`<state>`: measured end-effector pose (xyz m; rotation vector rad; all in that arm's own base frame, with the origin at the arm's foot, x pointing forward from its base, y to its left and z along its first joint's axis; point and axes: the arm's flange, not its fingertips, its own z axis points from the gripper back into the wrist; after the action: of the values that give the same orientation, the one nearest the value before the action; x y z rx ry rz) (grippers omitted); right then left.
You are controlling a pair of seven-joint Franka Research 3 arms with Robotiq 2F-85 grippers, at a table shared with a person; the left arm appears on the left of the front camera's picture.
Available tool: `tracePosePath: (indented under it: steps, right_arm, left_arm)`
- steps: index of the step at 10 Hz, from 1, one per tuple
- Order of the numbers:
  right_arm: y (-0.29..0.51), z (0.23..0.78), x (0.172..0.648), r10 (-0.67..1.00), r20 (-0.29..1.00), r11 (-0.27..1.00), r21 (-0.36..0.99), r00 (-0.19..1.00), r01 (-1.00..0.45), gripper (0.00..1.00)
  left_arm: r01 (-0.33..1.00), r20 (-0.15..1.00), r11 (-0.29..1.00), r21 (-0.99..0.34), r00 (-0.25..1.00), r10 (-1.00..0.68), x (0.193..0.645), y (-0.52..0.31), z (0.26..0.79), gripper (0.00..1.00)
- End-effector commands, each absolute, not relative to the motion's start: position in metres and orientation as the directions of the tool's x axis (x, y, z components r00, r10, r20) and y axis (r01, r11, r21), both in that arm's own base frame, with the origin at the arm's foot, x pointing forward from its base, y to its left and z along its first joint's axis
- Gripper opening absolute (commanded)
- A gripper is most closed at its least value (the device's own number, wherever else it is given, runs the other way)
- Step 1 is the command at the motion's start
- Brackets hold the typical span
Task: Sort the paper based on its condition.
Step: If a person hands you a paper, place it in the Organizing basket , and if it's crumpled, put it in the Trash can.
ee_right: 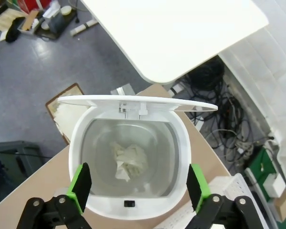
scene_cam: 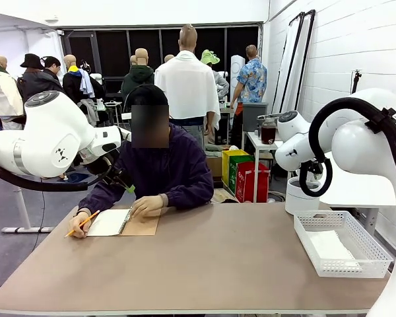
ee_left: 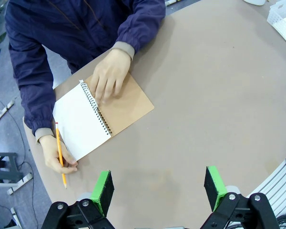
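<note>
A crumpled ball of white paper (ee_right: pixel 128 161) lies at the bottom of a white bin (ee_right: pixel 76 143) whose lid stands open. My right gripper (ee_right: pixel 139 186) hovers right above the bin, open, with nothing between its green pads. A flat white sheet of paper (scene_cam: pixel 331 246) lies in the white mesh basket (scene_cam: pixel 366 267) at the table's right. My left gripper (ee_left: pixel 158 188) is open and empty, held high over the table's left part. Below it lies a spiral notebook (ee_left: pixel 83 121) with a brown cover, in which the person writes.
The person sits at the far side, one hand (ee_left: pixel 109 76) flat on the notebook, the other holding a yellow pencil (ee_left: pixel 60 155). The bin (scene_cam: pixel 300 195) stands on the table's far right corner. A white side table (ee_right: pixel 181 33) stands past the bin.
</note>
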<state>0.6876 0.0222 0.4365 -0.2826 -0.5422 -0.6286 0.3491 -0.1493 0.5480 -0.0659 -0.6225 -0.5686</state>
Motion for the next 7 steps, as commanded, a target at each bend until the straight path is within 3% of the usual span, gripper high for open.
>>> tracePosePath:
  steps: [1, 7]
  right_arm:
    - [0.0232, 0.4292, 0.6829, -0.513, 0.534, 0.763, -0.074, 0.672, 0.642, 1.00]
    - [0.0222, 0.4365, 0.6876, -0.479, 0.559, 0.777, -0.088, 0.677, 0.623, 1.00]
  left_arm:
    - [0.523, 0.568, 0.846, 0.106, 0.666, -0.483, 0.3499, -0.1487, 0.5481, 1.00]
    - [0.523, 0.568, 0.846, 0.106, 0.666, -0.483, 0.3499, -0.1487, 0.5481, 1.00]
